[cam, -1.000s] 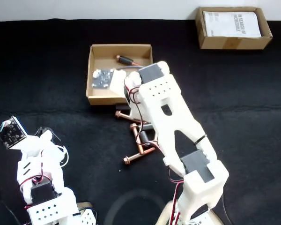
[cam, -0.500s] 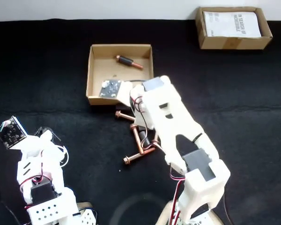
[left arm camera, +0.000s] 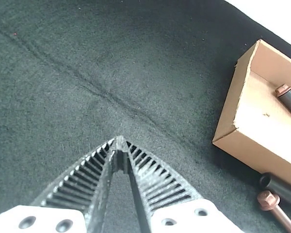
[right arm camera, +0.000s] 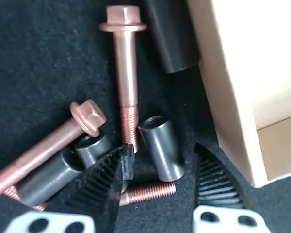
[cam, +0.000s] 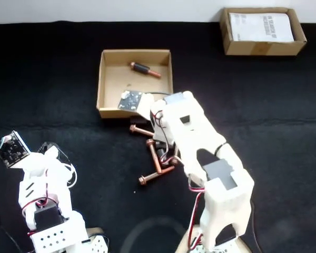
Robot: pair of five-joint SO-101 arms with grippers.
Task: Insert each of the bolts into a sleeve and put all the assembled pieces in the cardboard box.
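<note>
- As seen from above, one sleeved bolt [cam: 145,69] lies in the cardboard box [cam: 116,79]; loose bolts [cam: 156,176] lie on the tabletop [cam: 68,121] just beside it.
- Left wrist view: left fingers [left arm camera: 155,174] closed, empty.
- Right wrist view: right fingers [right arm camera: 104,182] open, a loose sleeve [right arm camera: 164,148] between them.

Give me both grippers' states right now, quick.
Left gripper: closed, holding nothing.
Right gripper: open, holding nothing.
</note>
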